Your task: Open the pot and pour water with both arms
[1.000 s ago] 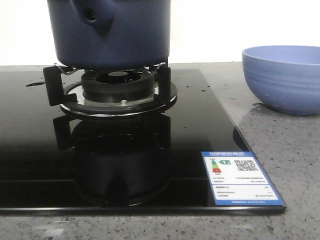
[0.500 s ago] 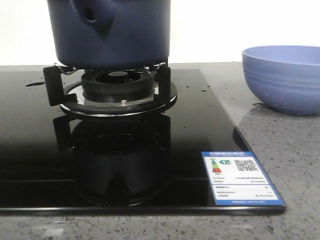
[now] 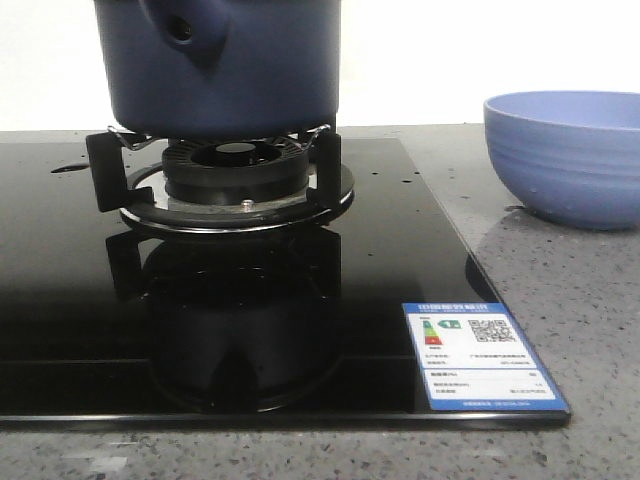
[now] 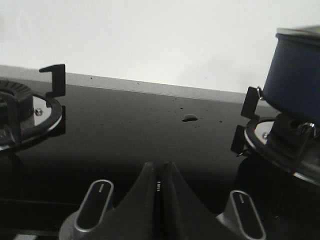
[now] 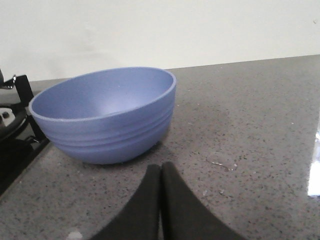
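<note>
The dark navy pot [image 3: 230, 70] stands on the black burner grate [image 3: 225, 180] of the glass hob, its side knob with a round hole [image 3: 183, 32] facing the front camera; its top is cut off there. In the left wrist view the pot [image 4: 295, 80] shows at the edge, well away from my left gripper [image 4: 159, 166], which is shut and empty over the black glass. My right gripper [image 5: 161, 169] is shut and empty above the grey counter, a short way in front of the periwinkle ribbed bowl [image 5: 105, 112]. Neither gripper shows in the front view.
The bowl [image 3: 565, 155] sits on the speckled grey counter right of the hob. A blue-and-white energy label [image 3: 483, 355] is stuck to the hob's front right corner. A second burner [image 4: 20, 107] and two knobs [image 4: 95, 202] show in the left wrist view. Water drops [image 4: 189, 118] lie on the glass.
</note>
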Robot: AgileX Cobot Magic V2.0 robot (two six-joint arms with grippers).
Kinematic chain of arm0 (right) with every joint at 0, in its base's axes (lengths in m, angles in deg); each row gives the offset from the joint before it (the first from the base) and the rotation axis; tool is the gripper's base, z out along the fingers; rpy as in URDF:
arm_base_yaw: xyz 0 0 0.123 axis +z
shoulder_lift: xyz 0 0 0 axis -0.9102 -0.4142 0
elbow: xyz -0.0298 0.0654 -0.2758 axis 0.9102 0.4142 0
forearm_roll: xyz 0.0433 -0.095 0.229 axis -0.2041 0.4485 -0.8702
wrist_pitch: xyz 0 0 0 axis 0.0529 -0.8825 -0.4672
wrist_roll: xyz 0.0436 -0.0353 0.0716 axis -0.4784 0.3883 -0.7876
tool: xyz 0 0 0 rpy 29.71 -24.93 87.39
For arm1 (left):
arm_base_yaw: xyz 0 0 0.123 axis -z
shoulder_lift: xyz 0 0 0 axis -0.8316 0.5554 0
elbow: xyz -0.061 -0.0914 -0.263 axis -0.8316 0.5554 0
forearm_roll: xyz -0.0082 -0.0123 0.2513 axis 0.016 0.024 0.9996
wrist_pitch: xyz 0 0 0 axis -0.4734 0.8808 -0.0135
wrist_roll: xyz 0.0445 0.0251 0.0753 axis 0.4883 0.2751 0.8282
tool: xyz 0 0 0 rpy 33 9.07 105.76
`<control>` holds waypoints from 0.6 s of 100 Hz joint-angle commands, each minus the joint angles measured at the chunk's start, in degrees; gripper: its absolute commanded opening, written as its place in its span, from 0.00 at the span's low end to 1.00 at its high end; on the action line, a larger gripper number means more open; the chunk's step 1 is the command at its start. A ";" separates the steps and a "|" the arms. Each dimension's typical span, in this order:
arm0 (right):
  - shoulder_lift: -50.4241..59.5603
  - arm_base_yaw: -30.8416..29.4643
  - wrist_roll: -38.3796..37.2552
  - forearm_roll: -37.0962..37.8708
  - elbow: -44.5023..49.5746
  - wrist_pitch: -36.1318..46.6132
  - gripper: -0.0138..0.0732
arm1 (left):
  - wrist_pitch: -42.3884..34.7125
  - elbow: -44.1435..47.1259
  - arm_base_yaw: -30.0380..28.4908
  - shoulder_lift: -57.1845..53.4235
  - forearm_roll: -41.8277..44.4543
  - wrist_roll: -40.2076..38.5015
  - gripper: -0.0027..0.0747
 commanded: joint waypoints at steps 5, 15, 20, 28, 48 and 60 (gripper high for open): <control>0.97 -0.12 0.07 -6.93 1.37 6.51 0.09 | -5.44 1.88 -0.13 -1.53 -8.58 -0.50 0.01; 0.97 -0.12 0.07 -17.73 1.37 7.19 0.09 | -7.29 1.88 -0.13 -1.53 -18.97 -0.50 0.01; 0.97 -0.12 0.07 -22.71 1.37 7.19 0.09 | -8.06 1.88 -0.13 -1.53 -25.78 -0.50 0.01; 0.97 -0.12 0.07 -28.08 0.99 6.95 0.09 | -8.22 1.28 -0.13 -1.53 -33.16 -0.50 0.01; 0.07 -0.12 1.57 -26.61 -7.04 -0.73 0.09 | 1.66 -7.01 -0.13 -0.98 -26.21 -0.50 0.01; -5.18 -0.12 4.79 -20.58 -14.82 -8.77 0.09 | 11.48 -16.25 -0.13 2.86 -18.33 2.76 0.01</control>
